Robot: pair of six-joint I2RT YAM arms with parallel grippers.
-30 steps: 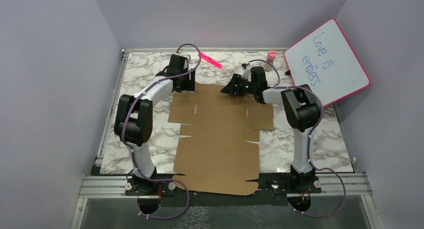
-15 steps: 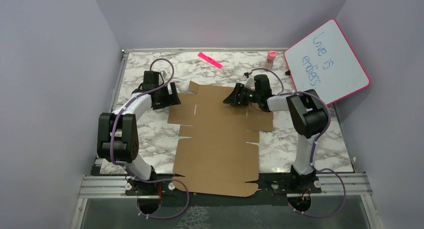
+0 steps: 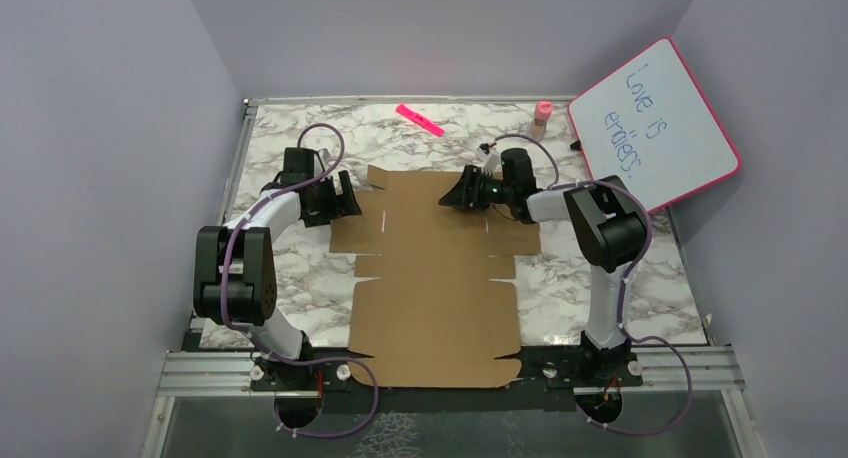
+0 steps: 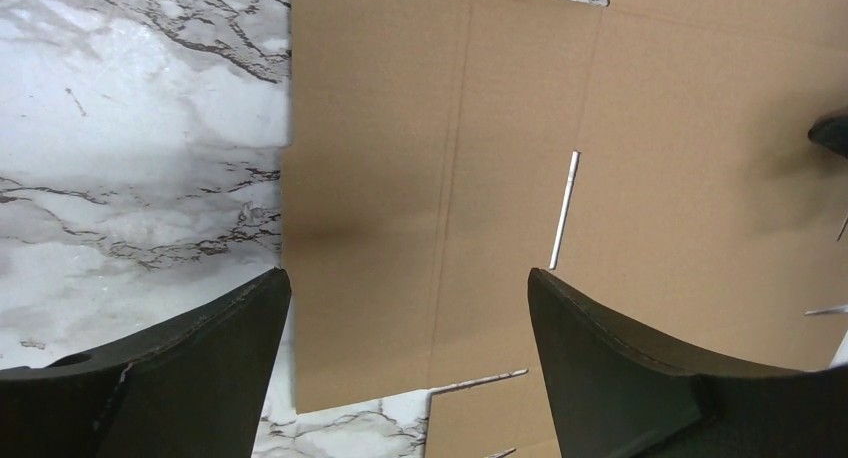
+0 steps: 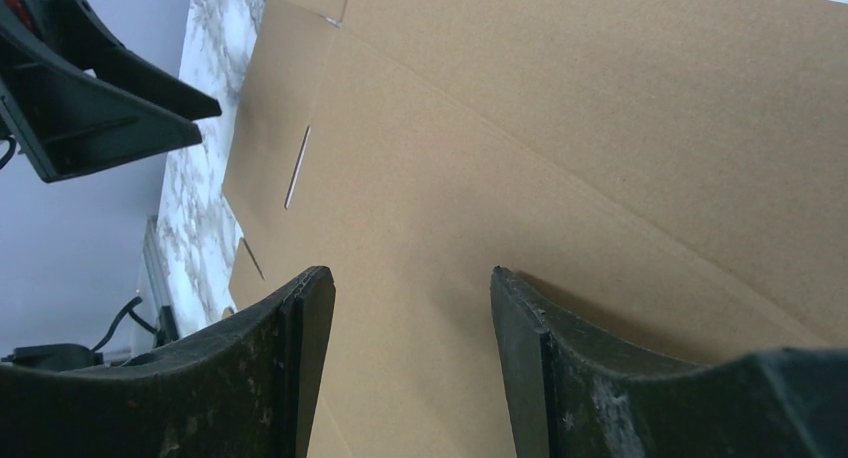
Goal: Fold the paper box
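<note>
A: What's changed w/ the flat brown die-cut cardboard sheet, i.e. the paper box?
B: It's still mostly flat on the white marble tabletop, centre of frame. But it's swung a bit: sits squarer now, far edge nudged toward frame left. Only the small upper-left corner flap is partly raised.
A: Arms?
B: Left arm's pulled back from the sheet's upper-left corner to its left edge. The left hand has spread its fingers wide. Its wrist cam shows it empty, straddling the edge of the side flap. The right hand has barely moved: upper centre of the sheet, fingers apart, nothing between them.
A: Meaning?
B: Prob. just squaring the sheet up; folding has barely begun. Left looks placed to take that flap next.
A: What can't you see?
B: Sheet's near edge overhangs the tabletop at frame bottom. Can't tell if either hand's tips touch the cardboard. The pink-framed whiteboard covers the tabletop's upper-right corner, and the small dark item beside it is unreadable.
</note>
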